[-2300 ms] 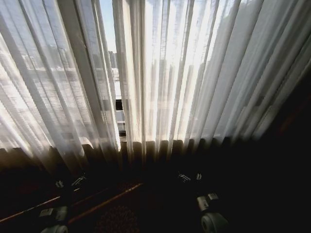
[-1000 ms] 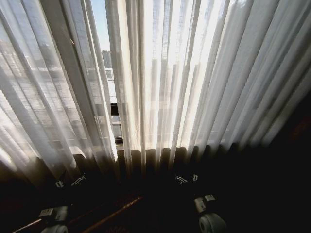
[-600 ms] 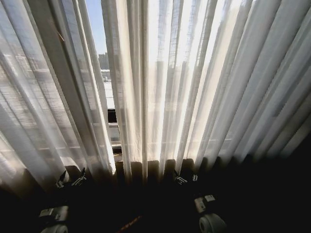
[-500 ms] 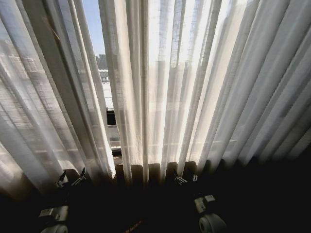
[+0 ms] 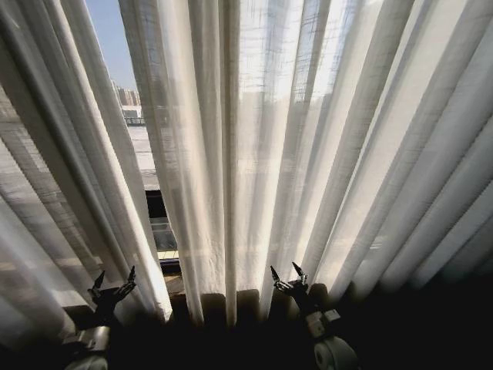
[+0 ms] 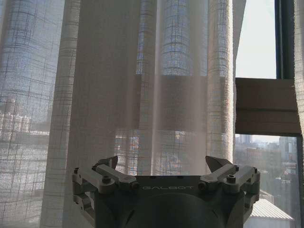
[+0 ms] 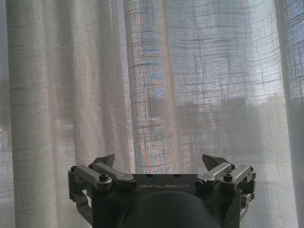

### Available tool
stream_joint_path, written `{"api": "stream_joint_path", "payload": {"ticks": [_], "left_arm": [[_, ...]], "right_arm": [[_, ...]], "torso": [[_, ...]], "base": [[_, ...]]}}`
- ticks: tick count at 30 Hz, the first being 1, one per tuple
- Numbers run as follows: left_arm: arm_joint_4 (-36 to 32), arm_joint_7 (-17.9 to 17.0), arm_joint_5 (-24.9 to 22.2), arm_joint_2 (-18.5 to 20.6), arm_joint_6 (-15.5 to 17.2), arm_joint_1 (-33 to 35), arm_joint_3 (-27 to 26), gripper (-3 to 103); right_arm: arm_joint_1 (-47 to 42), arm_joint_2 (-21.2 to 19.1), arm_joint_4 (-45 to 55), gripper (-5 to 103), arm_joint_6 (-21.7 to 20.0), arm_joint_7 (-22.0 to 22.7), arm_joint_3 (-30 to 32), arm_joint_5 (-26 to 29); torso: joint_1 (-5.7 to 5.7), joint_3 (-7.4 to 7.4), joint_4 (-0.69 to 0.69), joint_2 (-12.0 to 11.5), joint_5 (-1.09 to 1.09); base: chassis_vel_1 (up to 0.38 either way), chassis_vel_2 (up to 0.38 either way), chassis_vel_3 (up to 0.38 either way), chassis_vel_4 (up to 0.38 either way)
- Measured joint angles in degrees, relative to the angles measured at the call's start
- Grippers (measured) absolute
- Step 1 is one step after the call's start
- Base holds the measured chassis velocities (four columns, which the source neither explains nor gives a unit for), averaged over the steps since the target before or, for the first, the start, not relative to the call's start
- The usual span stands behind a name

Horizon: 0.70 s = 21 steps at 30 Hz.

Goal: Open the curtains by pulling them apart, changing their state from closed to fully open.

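Reaching up toward the fabric, the left gripper [image 5: 112,279] has its two fingertips spread wide with nothing between them, poised just short of the left panel of the curtains [image 5: 254,146]. The right gripper [image 5: 284,276] is likewise wide open and empty, set before the folds of the right panel. From the wrist cameras each gripper [image 6: 162,164] [image 7: 158,161] faces pleated sheer cloth [image 7: 156,80]; whether any fingertip touches it cannot be told. The arms below sink into deep shadow. A narrow gap between the panels shows the window [image 5: 142,166], its dark frame [image 6: 266,107], sky and distant buildings. Sunlight glows through the weave.
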Motion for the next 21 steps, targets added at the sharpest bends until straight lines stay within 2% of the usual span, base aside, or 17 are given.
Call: {"api": "stream_joint_path", "payload": {"ticks": [4,10,16,19,21], "left_arm": [[0.0,0.0,0.0,0.0,0.0,0.1,0.0,100],[0.0,0.0,0.0,0.0,0.0,0.1,0.0,100],[0.0,0.0,0.0,0.0,0.0,0.0,0.0,100],[0.0,0.0,0.0,0.0,0.0,0.0,0.0,100],[0.0,0.0,0.0,0.0,0.0,0.0,0.0,100]], "right_arm": [[3.6,-1.5,-3.3,100,0.1,2.3,-2.6,-0.5],[8.4,-1.5,-7.7,100,-0.2,4.4,-5.6,0.3],[14.9,0.8,-13.8,100,-1.2,7.6,-8.3,0.6],[19.8,2.8,-19.2,100,-1.3,11.3,-9.7,0.1],[20.4,3.1,-19.9,100,-1.3,12.0,-9.7,0.1]], "torso": [[-0.17,-0.06,0.0,0.1,0.02],[-0.15,-0.04,0.0,0.1,0.01],[-0.03,-0.01,0.0,0.0,0.0],[-0.05,-0.01,0.01,0.0,-0.01],[-0.05,-0.01,0.01,0.0,-0.01]], "base": [[0.029,-0.035,-0.047,0.032],[0.034,-0.05,-0.032,0.049],[0.0,0.0,0.0,0.0],[0.0,0.0,0.0,0.0],[0.0,0.0,0.0,0.0]]}}
